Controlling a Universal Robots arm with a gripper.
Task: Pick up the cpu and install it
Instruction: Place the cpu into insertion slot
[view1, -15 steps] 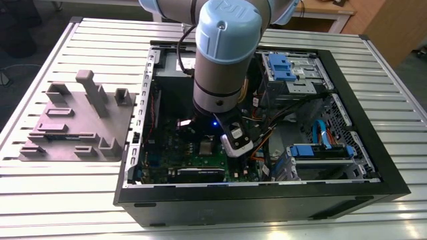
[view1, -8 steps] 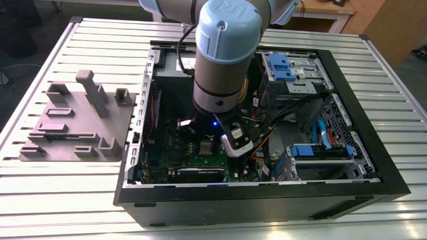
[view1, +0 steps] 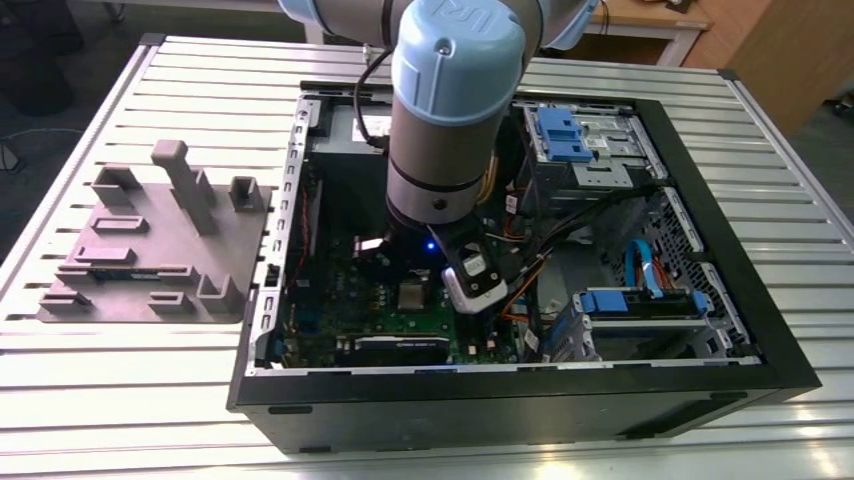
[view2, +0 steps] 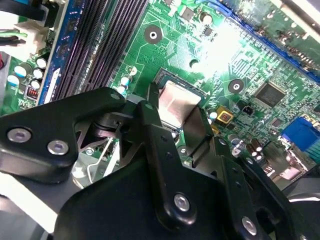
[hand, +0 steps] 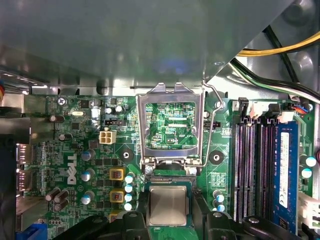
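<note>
The cpu (hand: 167, 206) is a small square chip with a silver-grey top. It lies flat in the motherboard socket, just below the socket's raised metal lid (hand: 170, 125). My gripper (hand: 168, 222) is low over the chip, with its black body on both sides of it. In the second wrist view the gripper (view2: 175, 107) frames the cpu (view2: 179, 100) closely. In the exterior view the arm reaches down into the open computer case (view1: 747, 330), and the cpu (view1: 412, 295) is a grey square on the green board beside the wrist.
A grey moulded tray (view1: 147, 250) with upright posts lies on the slatted table at the exterior view's left. Memory slots (hand: 252, 165) run beside the socket. Yellow and black cables (hand: 280, 50) and a metal case wall hang close above. Blue drive brackets (view1: 641, 300) fill the case's other half.
</note>
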